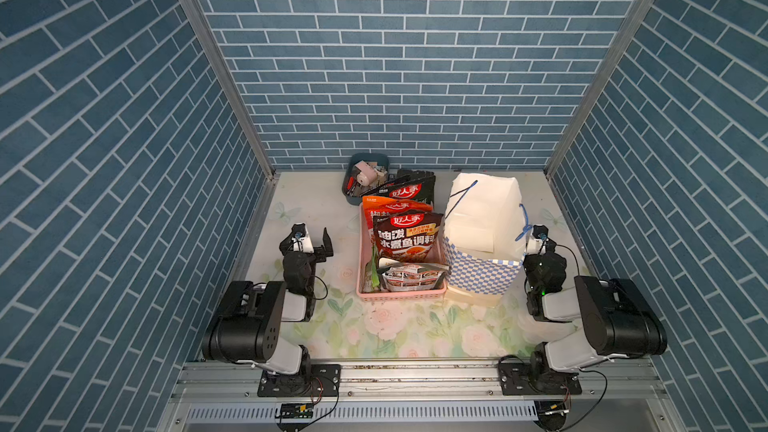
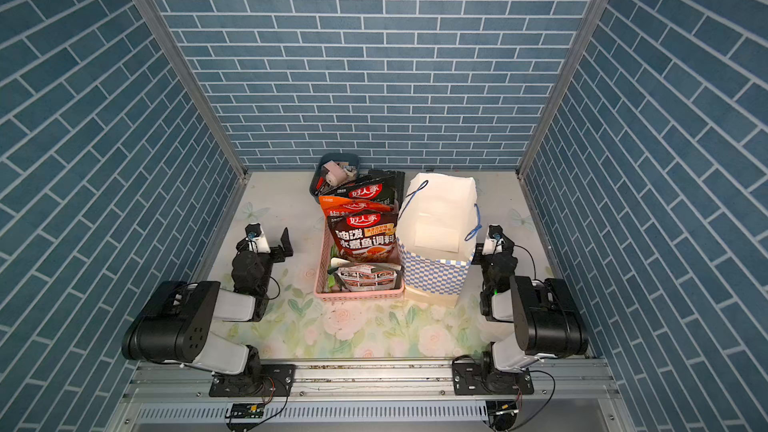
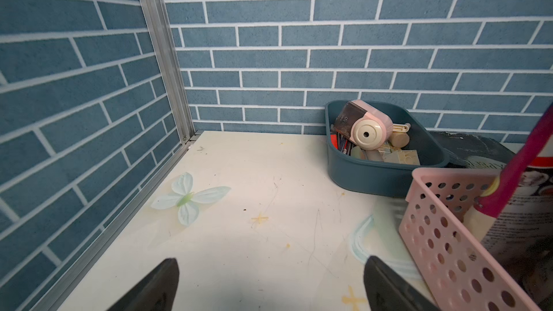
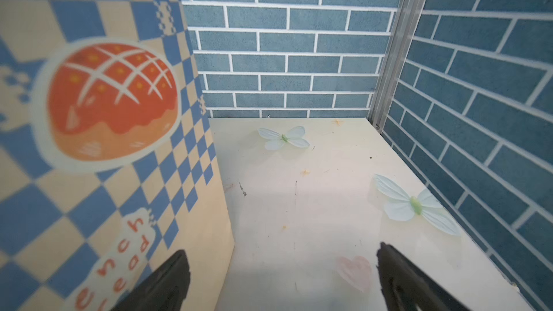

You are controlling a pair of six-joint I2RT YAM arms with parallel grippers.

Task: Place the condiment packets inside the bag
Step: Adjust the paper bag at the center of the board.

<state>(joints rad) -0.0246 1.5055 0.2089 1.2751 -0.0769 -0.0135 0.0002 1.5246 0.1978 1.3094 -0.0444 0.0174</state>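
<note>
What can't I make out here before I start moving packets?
- Packet count: in both top views the front black packet covers those low in the pink basket.
- Bag floor: its near wall hides part of it in both top views.
- Right gripper: fingers cut off by the right wrist view's edge; the bag partly hides them in top views.
- Teal bin contents: too small in the top views.

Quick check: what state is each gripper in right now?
Left gripper: open, holding nothing.
Right gripper: open, holding nothing.
</note>
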